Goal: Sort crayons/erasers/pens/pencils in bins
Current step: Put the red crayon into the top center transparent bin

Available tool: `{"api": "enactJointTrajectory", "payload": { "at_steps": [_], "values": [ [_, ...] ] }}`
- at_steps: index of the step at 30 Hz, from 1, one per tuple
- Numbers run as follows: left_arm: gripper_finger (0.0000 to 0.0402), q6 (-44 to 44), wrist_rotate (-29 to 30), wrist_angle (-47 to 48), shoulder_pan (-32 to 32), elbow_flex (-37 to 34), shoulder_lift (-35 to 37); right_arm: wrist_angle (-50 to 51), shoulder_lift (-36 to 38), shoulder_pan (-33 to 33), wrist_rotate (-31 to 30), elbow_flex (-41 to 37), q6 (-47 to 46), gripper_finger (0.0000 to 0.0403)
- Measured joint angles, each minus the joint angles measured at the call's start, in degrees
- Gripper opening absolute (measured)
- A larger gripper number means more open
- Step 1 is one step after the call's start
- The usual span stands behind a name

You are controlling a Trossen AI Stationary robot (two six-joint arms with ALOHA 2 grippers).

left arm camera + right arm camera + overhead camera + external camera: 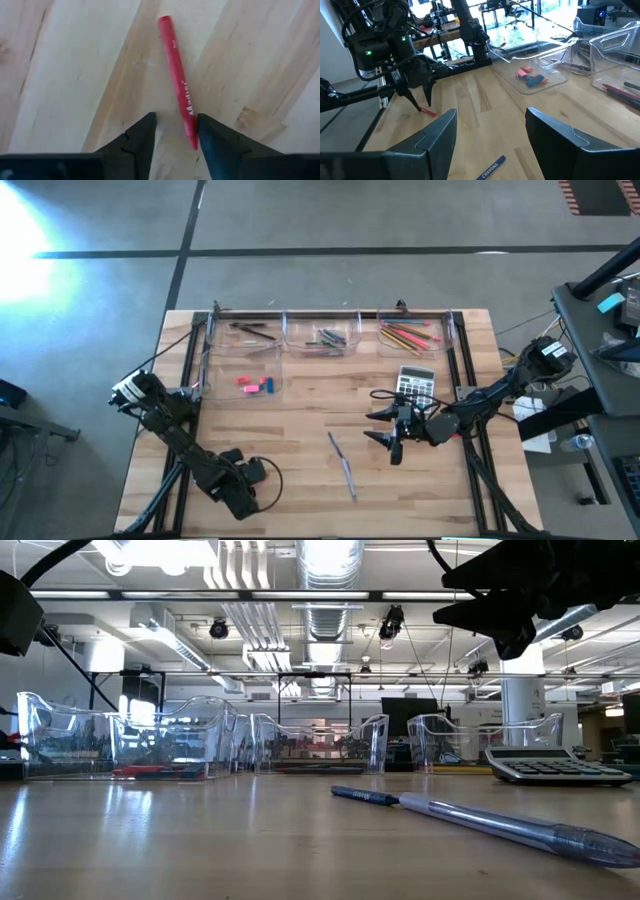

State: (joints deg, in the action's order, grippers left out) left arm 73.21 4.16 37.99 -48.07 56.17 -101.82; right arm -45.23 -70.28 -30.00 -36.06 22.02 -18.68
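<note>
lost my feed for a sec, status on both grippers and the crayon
Left gripper open, down over red crayon, not yet closed. Right gripper open, empty, raised mid-table near calculator. Nothing blocking.

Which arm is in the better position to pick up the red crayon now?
Left. The left gripper is open just above the red crayon, one finger beside its near end. The right gripper hangs open by the calculator, far away.

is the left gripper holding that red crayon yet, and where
Not clearly: the open left gripper straddles the red crayon's lower end on the table. The right gripper holds nothing.
</note>
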Motion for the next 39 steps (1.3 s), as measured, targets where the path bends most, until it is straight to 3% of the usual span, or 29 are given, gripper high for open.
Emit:
{"api": "enactJointTrajectory", "payload": {
  "at_steps": [9,19,22,31,35,39],
  "values": [
    [0.0014,-0.3,-0.4,1.6,0.1,-0.2,0.0,0.0,0.0,0.0,0.0,0.0,-0.3,0.0224],
    [0.0004,-3.7,-1.1,3.5,0.5,-0.7,5.8,0.0,0.0,0.0,0.0,0.0,-0.4,0.0224],
    [0.0003,-5.1,1.9,3.5,0.7,-0.5,9.6,0.0,0.0,0.0,0.0,0.0,-0.3,0.0224],
    [0.0002,-12.0,19.1,9.6,2.5,-0.6,19.3,0.0,0.0,0.0,0.0,2.2,3.9,0.0224],
    [0.0001,-20.0,26.3,9.3,6.0,-1.1,23.7,0.4,0.0,0.0,0.0,4.9,9.6,0.0224],
    [0.0001,-31.5,29.4,8.9,13.4,-1.4,27.8,4.3,0.1,0.3,-0.1,7.6,15.1,0.0224]
  ]
}}
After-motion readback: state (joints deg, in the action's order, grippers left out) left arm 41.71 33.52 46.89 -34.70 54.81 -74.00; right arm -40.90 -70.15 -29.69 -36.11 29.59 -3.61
